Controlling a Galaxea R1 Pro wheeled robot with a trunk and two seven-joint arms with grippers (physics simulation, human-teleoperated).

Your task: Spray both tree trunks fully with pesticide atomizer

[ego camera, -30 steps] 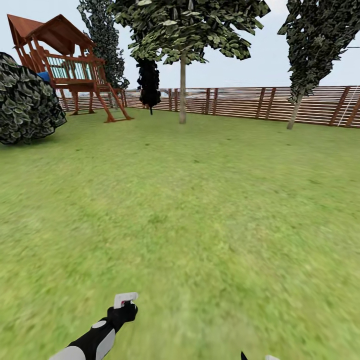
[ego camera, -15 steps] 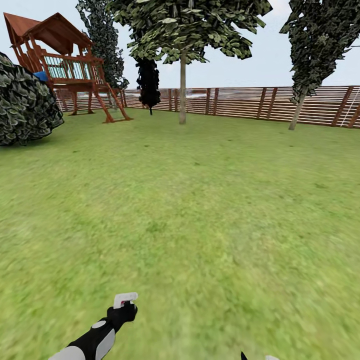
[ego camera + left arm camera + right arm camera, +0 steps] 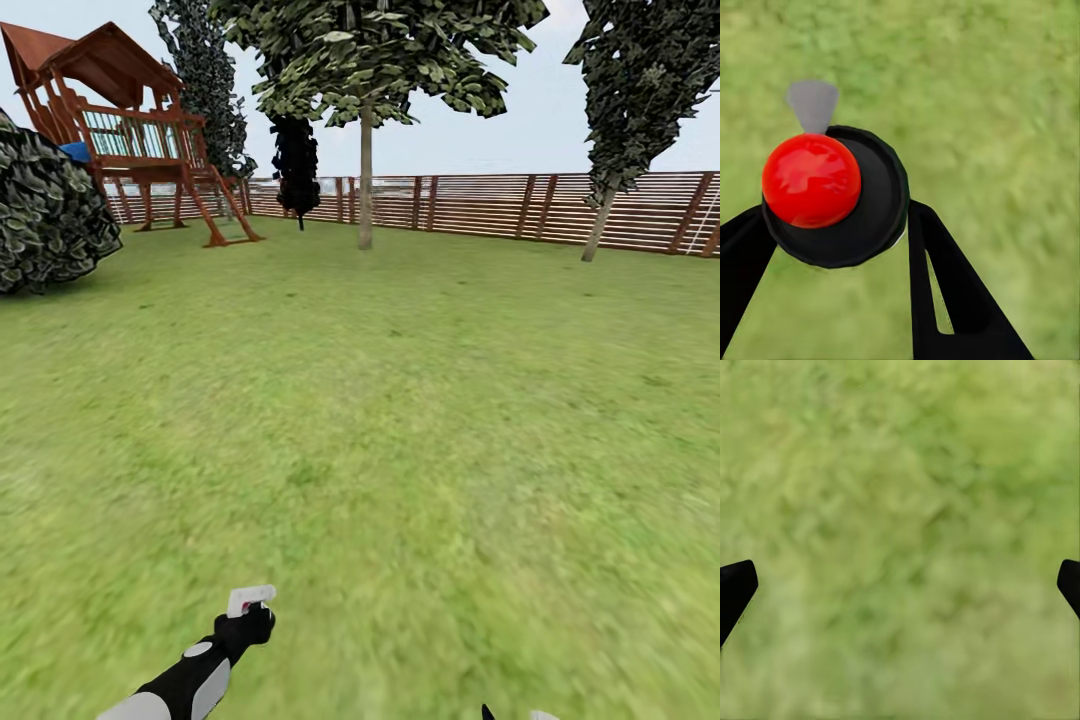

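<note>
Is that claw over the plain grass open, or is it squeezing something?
Open. In the right wrist view the right gripper has one black fingertip at each edge of the picture, with bare grass between them.

I saw mottled green grass (image 3: 420, 400) running to a brown slatted fence (image 3: 500, 205). The tree (image 3: 366, 60) had jagged dark green leaves over a pale grey-brown trunk (image 3: 366, 180). The play tower (image 3: 120, 130) was red-brown. Between my left gripper (image 3: 832, 247)'s black fingers (image 3: 952, 292) sat a white atomizer (image 3: 862, 217) with a glossy red cap and grey nozzle.
</note>
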